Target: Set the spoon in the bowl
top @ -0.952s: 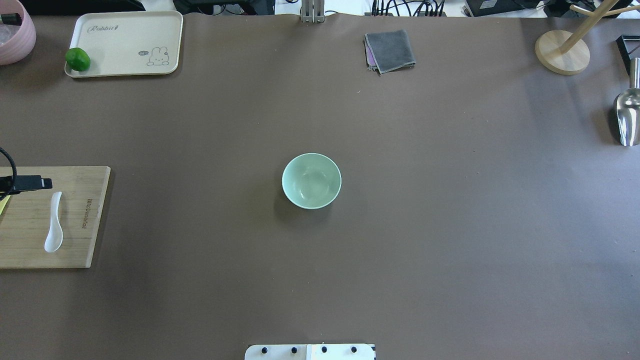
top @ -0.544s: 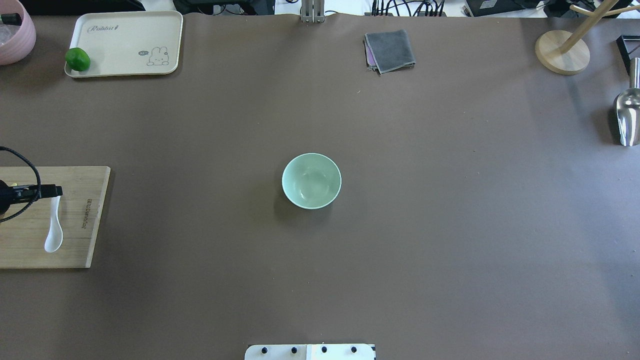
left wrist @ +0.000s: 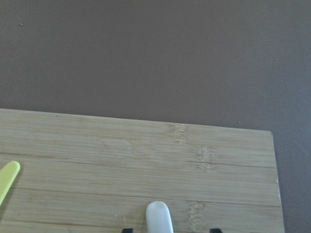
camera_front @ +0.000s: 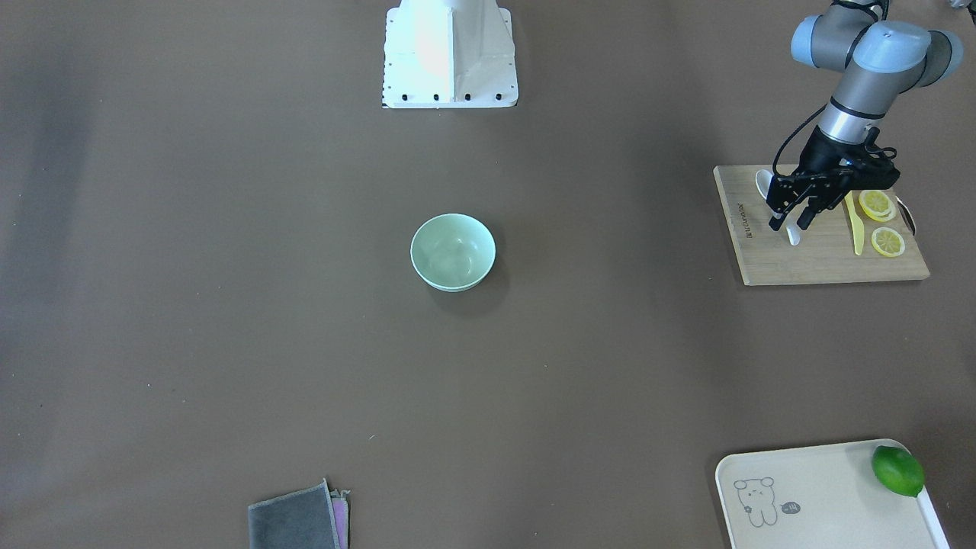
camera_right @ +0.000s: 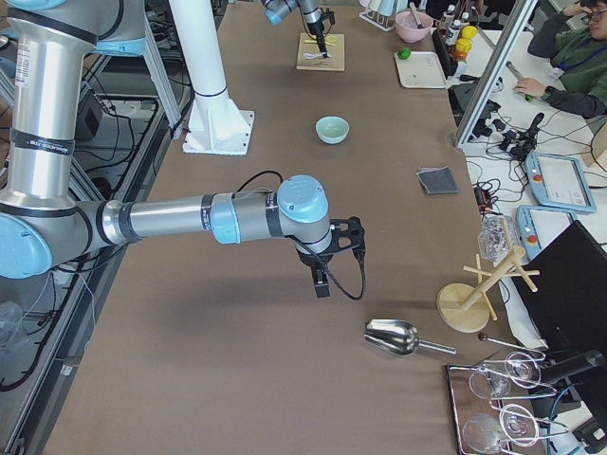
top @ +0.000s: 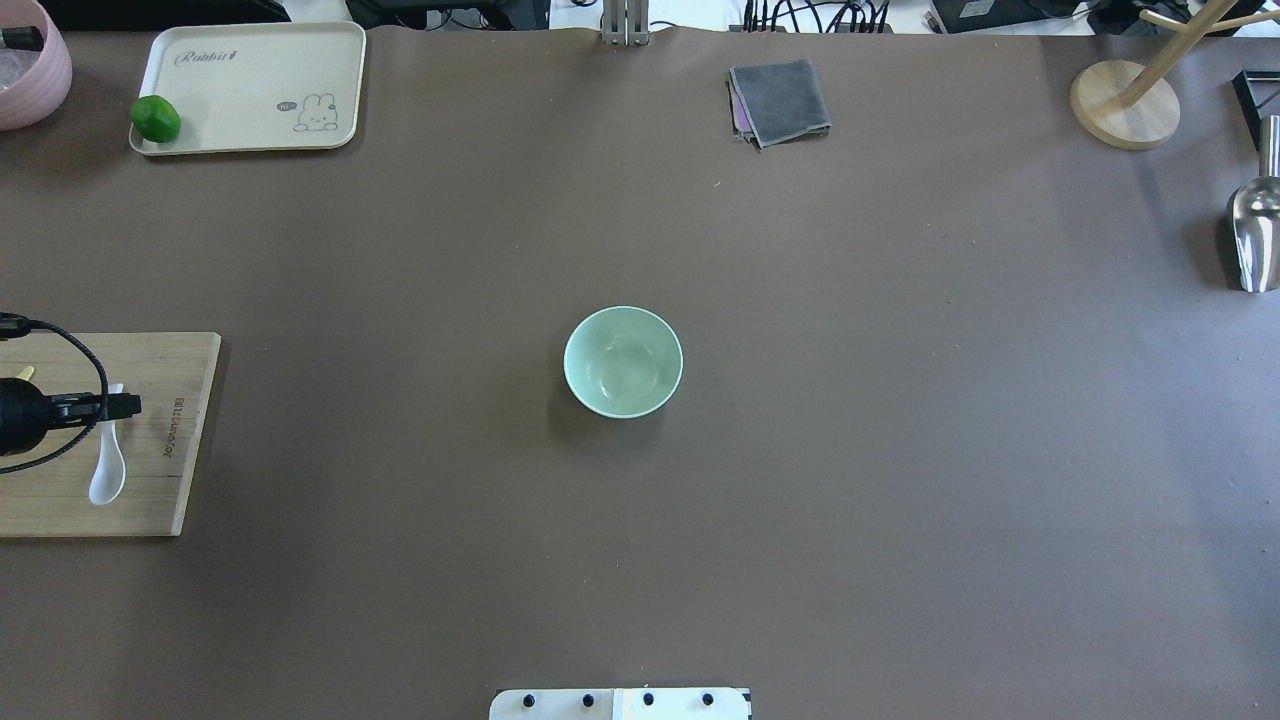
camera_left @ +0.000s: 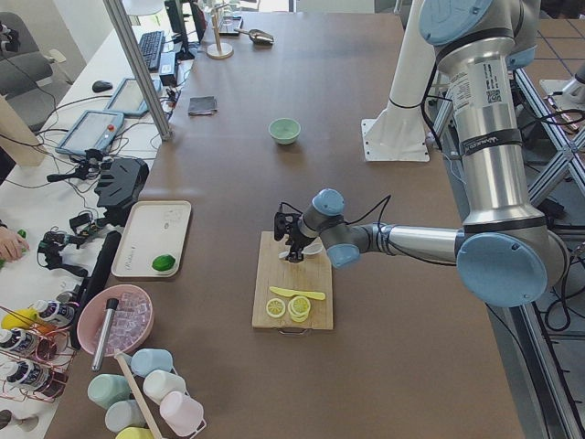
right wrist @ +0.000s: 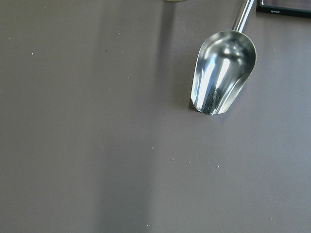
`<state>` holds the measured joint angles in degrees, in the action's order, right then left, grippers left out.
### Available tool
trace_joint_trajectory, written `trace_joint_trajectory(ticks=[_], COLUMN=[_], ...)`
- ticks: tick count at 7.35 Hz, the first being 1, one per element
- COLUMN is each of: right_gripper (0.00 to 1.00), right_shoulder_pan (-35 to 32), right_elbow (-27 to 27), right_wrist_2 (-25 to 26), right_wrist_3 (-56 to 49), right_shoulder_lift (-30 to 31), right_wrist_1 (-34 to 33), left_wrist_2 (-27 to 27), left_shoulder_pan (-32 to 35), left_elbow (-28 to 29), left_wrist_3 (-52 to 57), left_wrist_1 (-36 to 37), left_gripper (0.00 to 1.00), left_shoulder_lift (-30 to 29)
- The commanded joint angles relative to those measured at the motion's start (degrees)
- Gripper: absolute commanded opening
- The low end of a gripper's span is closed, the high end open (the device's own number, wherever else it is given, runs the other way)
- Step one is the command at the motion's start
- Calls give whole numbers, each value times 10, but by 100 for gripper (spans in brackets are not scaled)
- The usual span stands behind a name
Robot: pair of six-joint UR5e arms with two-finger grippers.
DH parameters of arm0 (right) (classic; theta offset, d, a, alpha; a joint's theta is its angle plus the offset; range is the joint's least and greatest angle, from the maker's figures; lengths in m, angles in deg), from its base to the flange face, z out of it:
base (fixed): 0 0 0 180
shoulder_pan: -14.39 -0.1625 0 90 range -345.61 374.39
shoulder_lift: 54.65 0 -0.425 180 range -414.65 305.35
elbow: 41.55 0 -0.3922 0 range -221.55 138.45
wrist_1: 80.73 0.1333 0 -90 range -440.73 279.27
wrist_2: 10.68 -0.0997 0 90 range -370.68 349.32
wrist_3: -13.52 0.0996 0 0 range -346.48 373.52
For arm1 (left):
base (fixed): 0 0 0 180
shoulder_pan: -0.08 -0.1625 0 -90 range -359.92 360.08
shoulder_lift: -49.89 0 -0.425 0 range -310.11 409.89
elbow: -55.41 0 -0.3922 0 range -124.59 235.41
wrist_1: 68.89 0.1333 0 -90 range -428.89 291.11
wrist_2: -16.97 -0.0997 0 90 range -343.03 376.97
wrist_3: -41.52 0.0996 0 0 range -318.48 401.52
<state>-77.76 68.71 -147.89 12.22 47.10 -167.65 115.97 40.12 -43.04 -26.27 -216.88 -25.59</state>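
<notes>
My spoon (top: 107,466) lies flat on the board (top: 185,450) at the desk's (top: 900,480) left end, scoop toward the robot and handle pointing away. The bowl (top: 623,361) stands upright, well apart from it, at the middle of the desk with nothing in it. My left pincer (camera_front: 791,224) hangs low over the spoon's handle, released. In the left wrist view the handle tip (left wrist: 159,218) sits between the two dark fingertips, with a gap on either side. I cannot tell whether the tips reach the board. A yellow knife (camera_front: 853,221) and lemon slices (camera_front: 875,204) lie on the same board, on the spoon's far side from the bowl. My right pincer (camera_right: 322,284) hovers over bare desk at the other end, near a metal scoop (right wrist: 223,73). I see it only from the side camera, so I cannot tell whether it is released or clenched.
</notes>
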Motion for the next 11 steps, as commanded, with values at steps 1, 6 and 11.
trace_joint_trajectory(ticks=[1,6,11], right_gripper=[100,100,100], right_shoulder_pan=[-5,-7,-7], right_elbow=[1,0,-5], right_wrist_2=[-1,0,4], right_wrist_3=[0,2,2], right_shoulder_lift=[1,14,25], right_wrist_1=[0,3,19], left_wrist_2=[-4,-4,-143], left_shoulder_pan=[-8,-11,-138], left_elbow=[-1,-53,26], left_wrist_3=[-1,-126,-268], left_wrist_1=[-1,81,248], left_gripper=[0,0,0], left_shoulder_lift=[1,-161,-455])
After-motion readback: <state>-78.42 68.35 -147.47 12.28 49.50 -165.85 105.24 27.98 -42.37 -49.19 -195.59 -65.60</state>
